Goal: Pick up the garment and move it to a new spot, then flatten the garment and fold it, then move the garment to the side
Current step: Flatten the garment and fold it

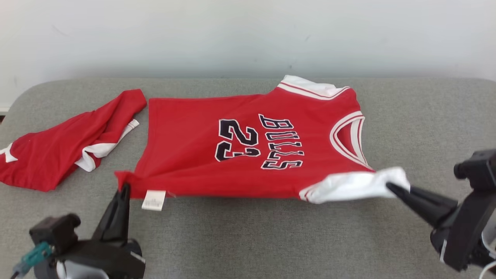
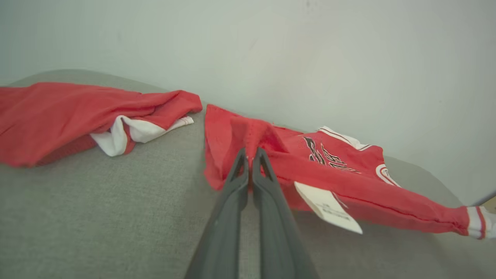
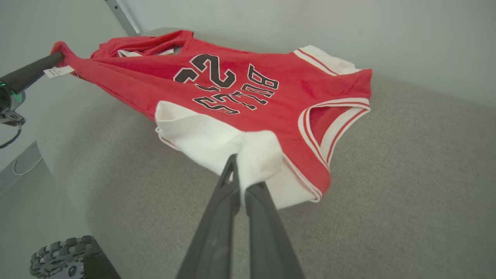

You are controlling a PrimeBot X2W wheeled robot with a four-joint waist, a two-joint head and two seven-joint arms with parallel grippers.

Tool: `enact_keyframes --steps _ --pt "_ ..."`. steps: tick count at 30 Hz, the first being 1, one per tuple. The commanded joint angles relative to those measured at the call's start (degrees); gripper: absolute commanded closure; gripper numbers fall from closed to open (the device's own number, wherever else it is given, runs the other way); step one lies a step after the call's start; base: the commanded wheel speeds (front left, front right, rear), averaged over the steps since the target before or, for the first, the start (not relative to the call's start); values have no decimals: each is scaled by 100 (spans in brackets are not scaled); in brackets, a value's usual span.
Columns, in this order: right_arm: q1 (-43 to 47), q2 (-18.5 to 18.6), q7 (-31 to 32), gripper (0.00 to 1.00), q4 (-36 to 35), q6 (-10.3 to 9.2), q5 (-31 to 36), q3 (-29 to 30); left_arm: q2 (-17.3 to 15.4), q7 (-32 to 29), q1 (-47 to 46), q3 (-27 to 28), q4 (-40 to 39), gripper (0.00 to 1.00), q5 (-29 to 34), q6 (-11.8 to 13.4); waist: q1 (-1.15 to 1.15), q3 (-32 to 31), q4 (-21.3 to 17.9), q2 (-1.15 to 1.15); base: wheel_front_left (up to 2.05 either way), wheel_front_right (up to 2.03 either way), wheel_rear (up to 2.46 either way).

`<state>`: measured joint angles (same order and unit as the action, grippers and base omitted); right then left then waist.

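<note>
A wide grey padded surface [image 1: 248, 240] is shown running from side to side, with a plain pale wall [image 1: 248, 35] set behind it. A red jersey with short white sleeves is spread across the middle of the surface, front side up. Its hem is turned toward the robot's left and its white-trimmed neck toward the right. "23" and "BULLS" are printed on it in dark, white-edged characters, which are seen sideways in the head view. Its far part is laid on the surface, while its near edge is pulled into a taut line between the two grippers and is seen slightly raised in the wrist views. A second red cloth [image 1: 50, 155] with white trim is left crumpled at the left end of the surface, close to the jersey's hem; whether the two touch cannot be told. The left gripper [image 1: 124, 188] is closed on the near hem corner of the jersey, with red fabric bunched at its dark fingertips. The right gripper [image 1: 389, 186] is clamped on the white sleeve at the jersey's near right corner, which is draped over its fingertips. A studded wheel [image 3: 58, 255] is glimpsed at the lower left of the right wrist view. A small white label [image 1: 154, 200] is hung from the hem just beside the left gripper.
</note>
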<state>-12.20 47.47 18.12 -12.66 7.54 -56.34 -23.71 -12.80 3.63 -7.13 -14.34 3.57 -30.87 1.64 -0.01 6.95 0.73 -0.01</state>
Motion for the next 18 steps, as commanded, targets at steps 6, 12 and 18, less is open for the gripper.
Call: enact_keyframes --steps 6,12,18 --pt "949 -189 858 100 -355 -10 -464 616 -118 -251 695 81 -505 100 -158 247 1 -107 29 1 0 0 0" --pt "2068 -500 1796 100 -789 -9 -793 1540 -256 -492 1152 85 -875 100 -212 373 1 -172 47 1 0 0 0" --pt "3164 -1104 2904 100 -1285 -8 -751 2411 -439 -827 1384 25 -1057 100 -104 539 1 -282 35 1 0 0 0"
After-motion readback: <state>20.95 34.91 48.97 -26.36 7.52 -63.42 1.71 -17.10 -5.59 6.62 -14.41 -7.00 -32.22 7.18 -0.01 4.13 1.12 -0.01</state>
